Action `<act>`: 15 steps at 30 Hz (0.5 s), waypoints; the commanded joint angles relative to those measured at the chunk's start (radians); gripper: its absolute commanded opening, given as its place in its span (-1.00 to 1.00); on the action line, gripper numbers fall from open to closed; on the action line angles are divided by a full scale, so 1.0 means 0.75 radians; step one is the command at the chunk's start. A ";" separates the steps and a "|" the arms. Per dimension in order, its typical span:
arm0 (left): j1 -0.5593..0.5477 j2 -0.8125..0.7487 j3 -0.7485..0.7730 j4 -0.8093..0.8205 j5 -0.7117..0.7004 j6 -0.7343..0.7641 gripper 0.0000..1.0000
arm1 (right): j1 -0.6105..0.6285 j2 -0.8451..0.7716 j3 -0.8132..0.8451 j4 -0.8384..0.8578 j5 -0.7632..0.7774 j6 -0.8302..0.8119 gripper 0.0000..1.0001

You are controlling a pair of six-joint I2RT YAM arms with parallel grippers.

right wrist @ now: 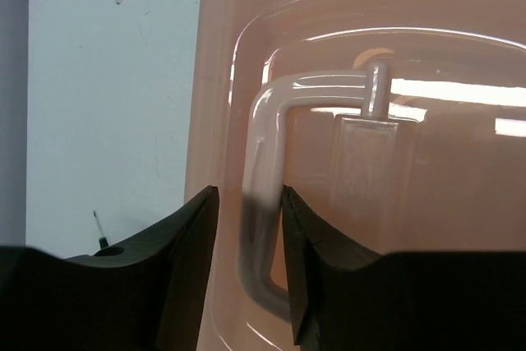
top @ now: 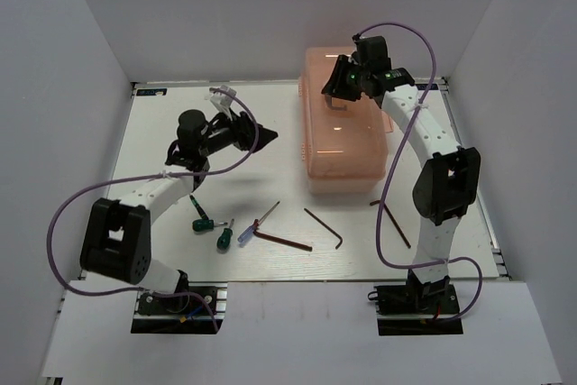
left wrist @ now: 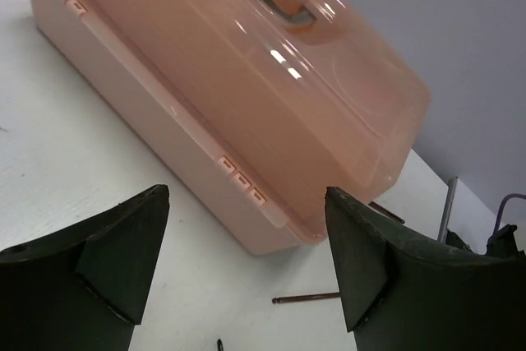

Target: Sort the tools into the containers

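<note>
The salmon-pink toolbox (top: 347, 146) stands closed at the back right; its compartments are hidden under the lid. My right gripper (top: 340, 87) is over the lid, and its narrowly open jaws (right wrist: 251, 195) straddle the lid handle (right wrist: 263, 154). One finger touches the handle and a small gap shows at the other. My left gripper (top: 264, 137) is open and empty in the air left of the box, facing its side (left wrist: 246, 193). Two green screwdrivers (top: 200, 223) (top: 223, 237), a blue screwdriver (top: 245, 236) and three hex keys (top: 284, 241) (top: 325, 225) (top: 389, 221) lie on the table in front.
The white table (top: 180, 132) is walled in on the left, back and right. Purple cables (top: 72, 214) loop beside each arm. One hex key (left wrist: 306, 297) lies below the box's near corner in the left wrist view.
</note>
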 commanded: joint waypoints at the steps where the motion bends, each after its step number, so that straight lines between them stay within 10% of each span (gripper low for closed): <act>1: -0.019 0.083 0.133 0.082 0.040 -0.037 0.72 | 0.016 0.001 -0.010 0.030 -0.167 0.069 -0.18; 15: -0.138 0.464 0.671 -0.014 0.040 -0.049 0.65 | -0.062 -0.065 -0.002 0.083 -0.331 0.145 -0.27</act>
